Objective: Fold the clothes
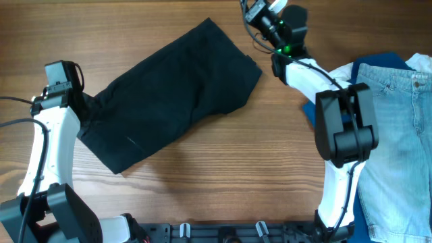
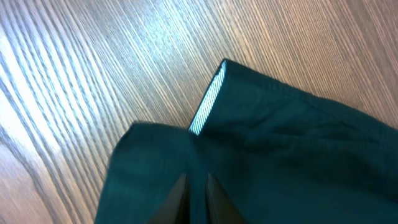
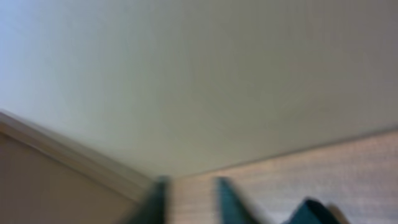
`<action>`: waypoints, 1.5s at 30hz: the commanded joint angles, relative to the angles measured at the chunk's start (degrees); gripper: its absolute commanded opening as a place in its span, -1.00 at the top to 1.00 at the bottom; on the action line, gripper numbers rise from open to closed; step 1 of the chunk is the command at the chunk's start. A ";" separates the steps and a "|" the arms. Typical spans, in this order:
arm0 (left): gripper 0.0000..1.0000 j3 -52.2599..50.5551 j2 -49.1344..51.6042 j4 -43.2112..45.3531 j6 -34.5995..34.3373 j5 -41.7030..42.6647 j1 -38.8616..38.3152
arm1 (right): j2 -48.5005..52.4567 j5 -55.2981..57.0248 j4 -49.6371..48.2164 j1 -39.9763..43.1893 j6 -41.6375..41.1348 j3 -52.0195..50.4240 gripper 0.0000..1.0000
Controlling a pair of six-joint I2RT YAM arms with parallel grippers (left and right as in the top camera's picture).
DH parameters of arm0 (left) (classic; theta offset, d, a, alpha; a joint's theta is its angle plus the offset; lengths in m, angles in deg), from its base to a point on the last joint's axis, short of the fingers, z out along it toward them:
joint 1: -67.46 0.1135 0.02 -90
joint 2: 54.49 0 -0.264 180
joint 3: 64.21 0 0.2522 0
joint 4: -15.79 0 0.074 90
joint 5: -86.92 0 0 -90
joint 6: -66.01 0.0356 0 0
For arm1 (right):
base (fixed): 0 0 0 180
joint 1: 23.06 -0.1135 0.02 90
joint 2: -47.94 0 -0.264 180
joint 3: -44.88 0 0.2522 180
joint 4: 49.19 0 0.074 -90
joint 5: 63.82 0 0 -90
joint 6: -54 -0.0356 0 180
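Note:
The black shorts [image 1: 172, 94] lie flat and slanted across the middle-left of the wooden table. My left gripper [image 1: 86, 111] is at their lower-left end. In the left wrist view its fingers [image 2: 196, 183] are shut on a fold of the shorts [image 2: 292, 143], and a strip of white lining [image 2: 206, 102] shows at the hem. My right gripper [image 1: 248, 9] is raised at the far edge, just beyond the shorts' upper-right corner. In the blurred right wrist view it [image 3: 189, 186] is open and empty, with a dark corner of the shorts [image 3: 311, 210] at the bottom right.
Light blue denim jeans [image 1: 395, 121] lie at the right edge over a royal-blue garment [image 1: 388, 59]. The right arm [image 1: 341, 128] stands beside them. Bare wood [image 1: 223, 169] lies in front of the shorts.

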 commanded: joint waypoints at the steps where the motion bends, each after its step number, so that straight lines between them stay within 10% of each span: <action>1: 0.29 0.07 0.44 0.09 0.24 -2.32 0.33 | 1.73 -5.64 3.54 -0.55 5.84 1.07 -0.63; 3: -0.04 0.07 0.44 -0.81 3.89 -2.34 0.33 | 0.94 -12.57 10.51 0.92 8.00 1.07 -0.99; 13: -0.09 -0.26 0.46 -7.56 18.05 11.50 -4.61 | -3.34 -7.69 58.23 6.78 34.91 1.75 -0.97; 17: -0.14 -0.57 0.46 -9.01 18.64 10.73 -9.35 | -3.34 -8.00 62.25 4.57 41.22 1.11 0.32; 23: -0.14 -0.59 0.46 -9.01 18.71 10.71 -9.44 | -3.48 -3.19 62.95 2.16 42.51 0.22 0.91; 30: -0.13 -0.59 0.46 -9.84 20.50 8.52 -9.44 | -8.48 10.29 101.85 2.43 35.52 0.24 0.91; 31: -0.13 -0.59 0.46 -9.81 21.73 8.37 -9.44 | -9.03 11.15 104.24 2.45 36.20 0.24 0.41; 35: -0.20 -0.59 0.46 -9.42 21.88 7.98 -9.44 | -12.20 13.79 92.52 4.96 38.93 0.35 0.00; 45: -0.42 -0.59 0.50 -11.56 23.15 8.22 -9.44 | -6.51 -8.24 62.64 3.82 47.08 0.33 0.47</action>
